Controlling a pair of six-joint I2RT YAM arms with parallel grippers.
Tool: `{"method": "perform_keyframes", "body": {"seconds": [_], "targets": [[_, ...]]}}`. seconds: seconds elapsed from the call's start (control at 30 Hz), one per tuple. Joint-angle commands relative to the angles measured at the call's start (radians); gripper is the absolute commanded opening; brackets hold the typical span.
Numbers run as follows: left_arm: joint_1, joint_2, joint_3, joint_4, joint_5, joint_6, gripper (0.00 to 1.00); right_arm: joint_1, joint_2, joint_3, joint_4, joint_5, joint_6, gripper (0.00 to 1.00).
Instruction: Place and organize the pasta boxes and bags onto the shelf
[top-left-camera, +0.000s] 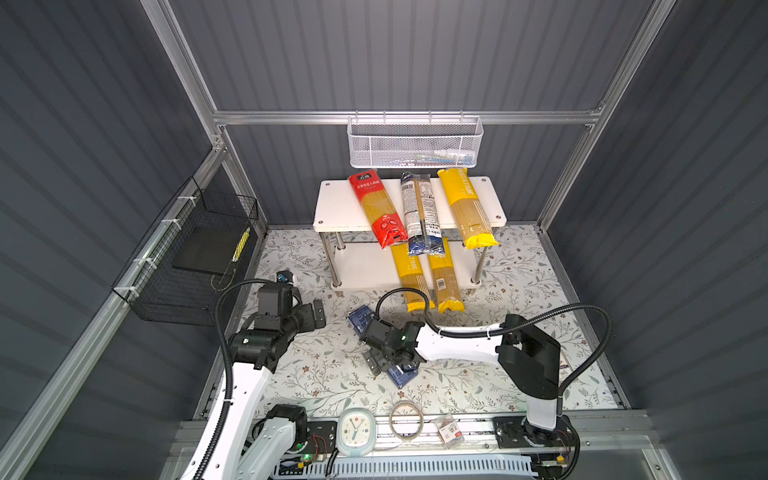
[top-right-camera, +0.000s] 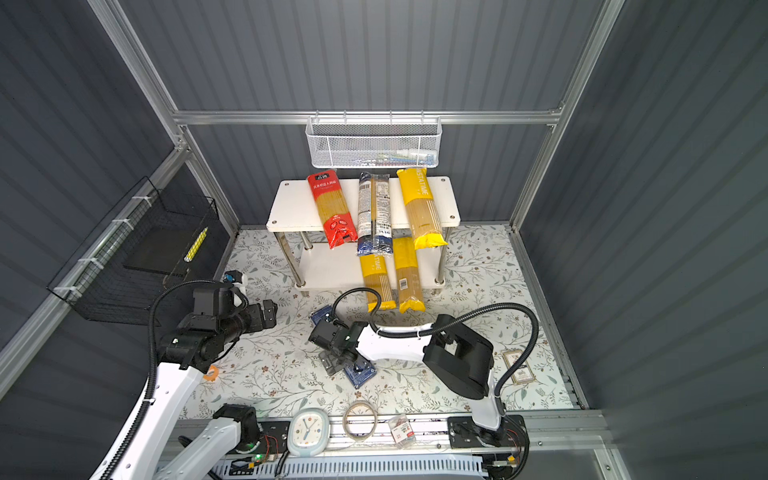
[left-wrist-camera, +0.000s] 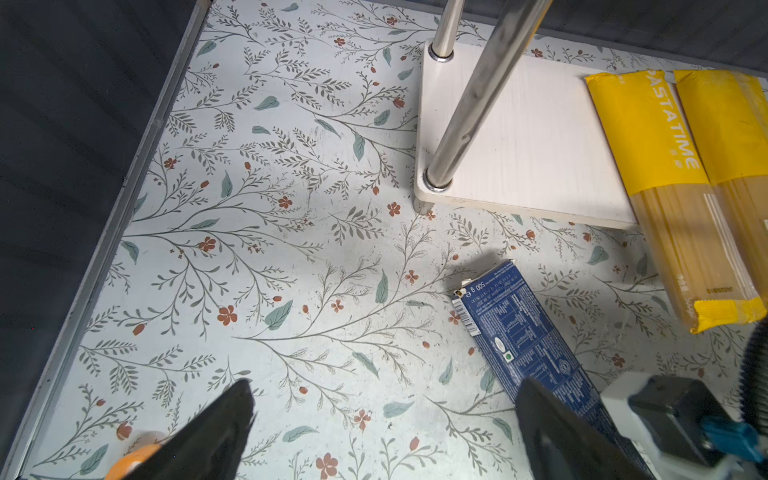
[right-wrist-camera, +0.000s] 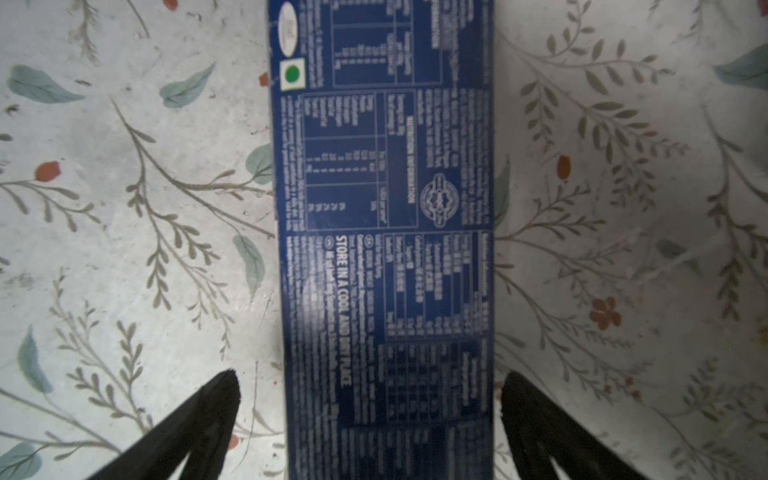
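A dark-blue pasta box (right-wrist-camera: 382, 208) lies flat on the floral mat (top-left-camera: 332, 374) in front of the shelf (top-left-camera: 336, 203). My right gripper (right-wrist-camera: 370, 382) hovers over it, open, one finger on each side with a gap to each. In both top views this gripper (top-left-camera: 380, 359) hides the box's middle. My left gripper (left-wrist-camera: 386, 388) is open and empty over bare mat, left of the box (left-wrist-camera: 523, 332). On the shelf's top board lie a red bag (top-left-camera: 376, 210), a clear bag with dark-blue ends (top-left-camera: 422, 212) and a yellow bag (top-left-camera: 465, 208). Two yellow bags (top-left-camera: 409, 274) (top-left-camera: 444, 278) overhang the lower board.
A white mesh basket (top-left-camera: 415, 141) hangs on the back rail above the shelf. A black wire basket (top-left-camera: 187, 257) hangs on the left wall. A clock (top-left-camera: 355, 430), a tape ring (top-left-camera: 406, 419) and a small packet (top-left-camera: 449, 432) sit on the front rail. An orange tape roll (top-right-camera: 212, 372) lies by the left arm.
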Motion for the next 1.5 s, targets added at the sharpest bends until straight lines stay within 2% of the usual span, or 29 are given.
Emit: {"method": "perform_keyframes", "body": {"seconds": [0.0,0.47,0.7,0.8,0.97,1.2,1.47], "targets": [[0.005,-0.008,-0.007,0.005,0.007,0.022,1.00,-0.019,0.016,0.017,-0.040,-0.014,-0.008,0.99],[0.005,-0.012,-0.007,0.006,0.009,0.023,1.00,-0.040,0.141,0.133,-0.103,-0.043,-0.036,0.99],[0.005,-0.011,-0.007,0.006,0.008,0.023,1.00,-0.054,0.132,0.110,-0.087,-0.063,-0.029,0.98],[0.006,-0.010,-0.007,0.006,0.008,0.023,1.00,-0.054,0.110,0.101,-0.084,-0.048,-0.027,0.91],[0.005,-0.013,-0.006,0.005,0.005,0.023,1.00,-0.053,0.046,0.097,-0.075,0.002,-0.025,0.72],[0.005,-0.014,-0.007,0.006,0.003,0.023,1.00,-0.043,-0.011,0.123,-0.107,0.042,-0.030,0.54],[0.005,-0.013,-0.007,0.006,0.004,0.024,1.00,-0.011,-0.106,0.138,-0.160,0.089,0.002,0.52]]}}
